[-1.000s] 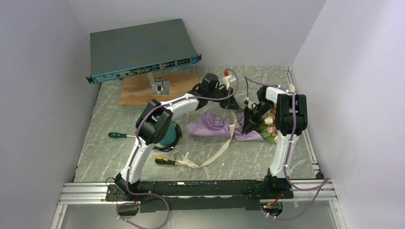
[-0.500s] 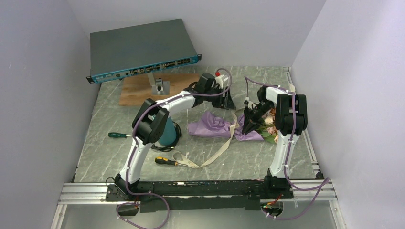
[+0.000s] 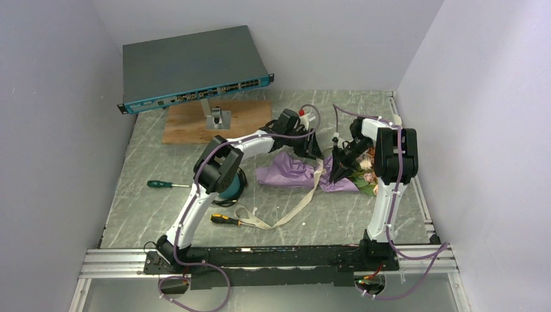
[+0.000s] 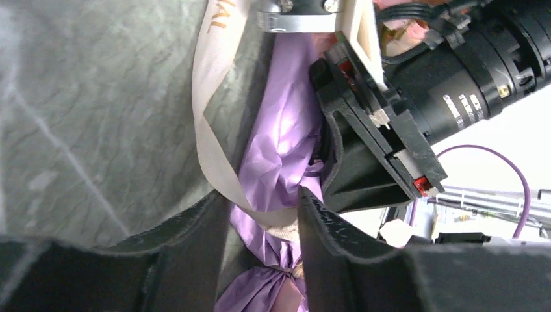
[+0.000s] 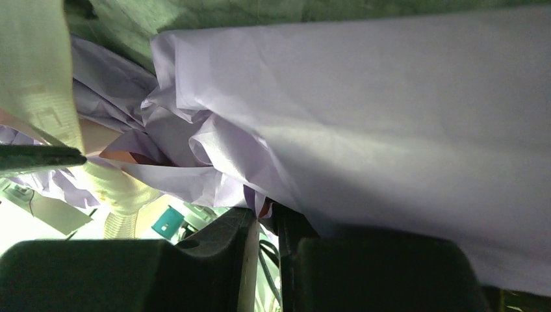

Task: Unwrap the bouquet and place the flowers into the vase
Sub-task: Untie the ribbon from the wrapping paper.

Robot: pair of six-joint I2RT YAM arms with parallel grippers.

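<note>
Left gripper (image 4: pixel 260 198) stands parted astride the cream ribbon (image 4: pixel 211 130) where it crosses the bouquet (image 3: pixel 295 172), which lies right of centre in the overhead view. Right gripper (image 5: pixel 263 218) pinches a fold of purple paper (image 5: pixel 364 117), jaws almost closed. That paper looks light, crinkly and tear-prone; the ribbon seems the surer hold.

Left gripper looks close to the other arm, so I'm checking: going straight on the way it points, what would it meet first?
Probably the cream printed ribbon, which runs between the fingertips of the open left gripper, on the purple crinkly paper. The right gripper sits beyond, though depth is unclear.
</note>
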